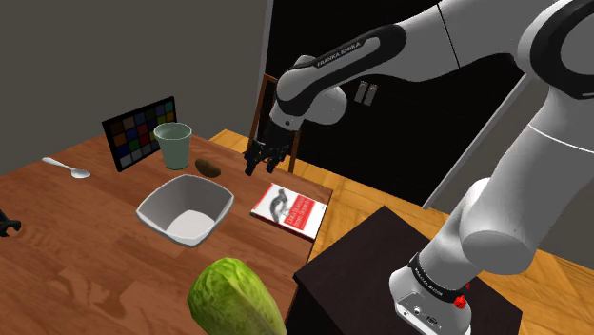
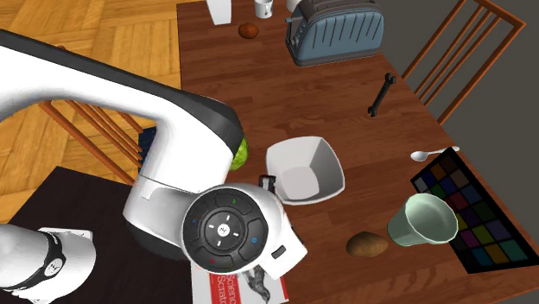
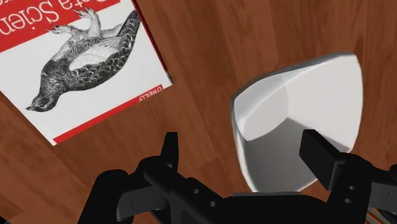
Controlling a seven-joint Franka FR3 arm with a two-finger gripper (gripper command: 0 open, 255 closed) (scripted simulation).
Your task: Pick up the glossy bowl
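The bowl (image 1: 186,211) is white and glossy, squarish with rounded corners, and sits upright on the wooden table (image 1: 86,266). It looks empty. My black gripper (image 1: 261,158) hangs open above the table, off to the bowl's right in the shoulder view, above the book's far corner. In the wrist view the bowl (image 3: 292,102) lies below and ahead of the gripper (image 3: 245,153), closer to one fingertip (image 3: 318,146) than the other. Nothing sits between the fingers. In the second exterior view the bowl (image 2: 302,170) lies just past my wrist, which covers the gripper.
A red and white book (image 1: 290,209) lies by the table edge. A pale green cup (image 1: 173,145), a brown potato (image 1: 207,167), a colour chart (image 1: 141,131) and a spoon (image 1: 69,168) lie beyond the bowl. Lettuce (image 1: 233,300) sits near. A toaster (image 2: 335,32) and wrench (image 2: 381,95) lie farther off.
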